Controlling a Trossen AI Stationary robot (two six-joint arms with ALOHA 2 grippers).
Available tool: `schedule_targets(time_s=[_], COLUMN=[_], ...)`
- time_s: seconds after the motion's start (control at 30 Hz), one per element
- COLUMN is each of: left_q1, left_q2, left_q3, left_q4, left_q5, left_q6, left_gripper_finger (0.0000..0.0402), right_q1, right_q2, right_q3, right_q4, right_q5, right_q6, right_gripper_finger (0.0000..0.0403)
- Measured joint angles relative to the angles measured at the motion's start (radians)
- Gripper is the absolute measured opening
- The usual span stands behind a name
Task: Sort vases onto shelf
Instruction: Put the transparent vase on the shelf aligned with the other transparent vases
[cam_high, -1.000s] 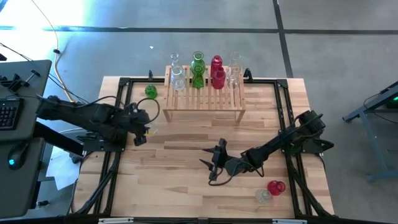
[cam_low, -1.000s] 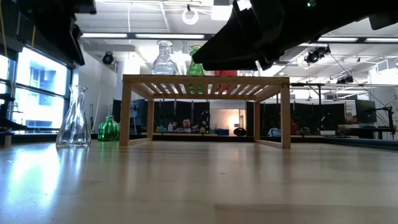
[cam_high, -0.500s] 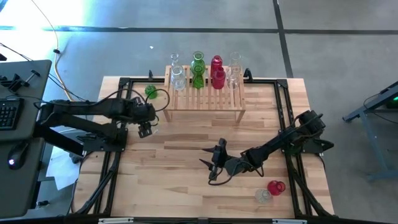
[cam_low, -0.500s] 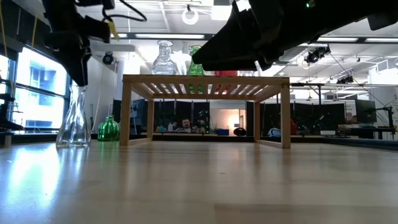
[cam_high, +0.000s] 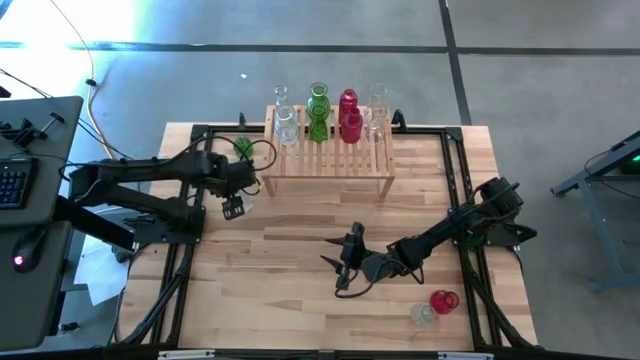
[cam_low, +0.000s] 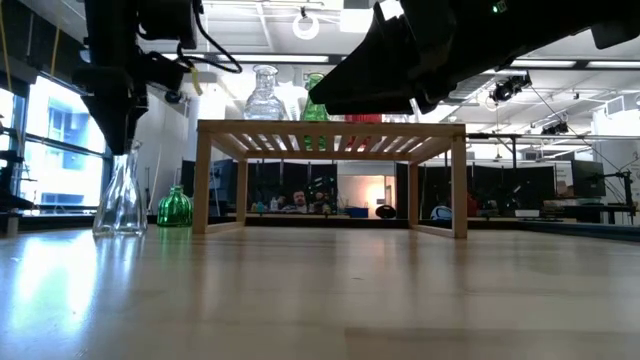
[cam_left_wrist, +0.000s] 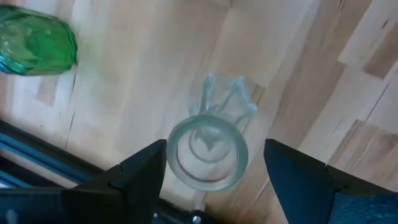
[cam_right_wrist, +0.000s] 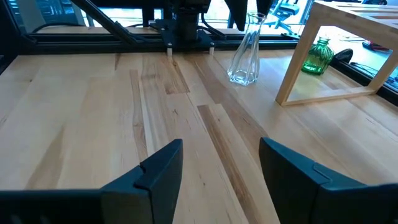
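A clear flask-shaped vase (cam_low: 120, 195) stands on its base on the table, left of the shelf (cam_high: 328, 160). My left gripper (cam_left_wrist: 208, 155) hangs open just above it and points down, with one finger on either side of the vase's mouth (cam_left_wrist: 207, 154), apart from the glass. A green vase (cam_high: 242, 147) stands on the table by the shelf's far left leg. Several clear, green and red vases (cam_high: 318, 112) stand on the shelf's slatted top. My right gripper (cam_high: 345, 262) waits open over the table's middle, holding nothing.
A red vase (cam_high: 444, 300) and a small clear vase (cam_high: 424, 316) sit near the table's front right corner. Black frame rails (cam_high: 190, 170) run along the table's left and right sides. Bare wood (cam_high: 290, 220) lies between the shelf and my right gripper.
My left gripper has swung toward the table's far edge and toward the shelf, has come down over the clear vase, and has tipped to point more steeply down. The vase has stayed where it was.
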Motion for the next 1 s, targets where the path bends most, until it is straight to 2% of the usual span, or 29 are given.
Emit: schedule_targets(time_s=[0.17,0.43,0.6,0.93,1.0], left_q1=[-0.006,-0.019,-0.021,-0.121,-0.149], left_q2=[0.010,0.006,0.006,0.006,0.006], left_q3=[0.000,0.000,0.000,0.000,0.000], left_q4=[-0.027,-0.027,-0.023,0.022,0.020], left_q5=[0.012,0.024,0.079,0.093,0.059], left_q6=[0.027,0.060,0.076,0.069,0.031], left_gripper_finger=[0.0215,0.0086,0.0013,0.0001,0.0004], right_q1=[0.000,0.000,0.000,0.016,0.026], right_q2=[0.000,0.000,0.000,0.000,0.000], right_q3=[0.000,0.000,0.000,0.000,0.000], right_q4=[-0.006,-0.015,-0.015,-0.018,-0.018], right_q5=[0.000,0.000,0.000,-0.001,-0.001], right_q6=[0.000,0.007,0.007,0.002,-0.008], right_gripper_finger=[0.0197,0.0197,0.0197,0.0197,0.0197])
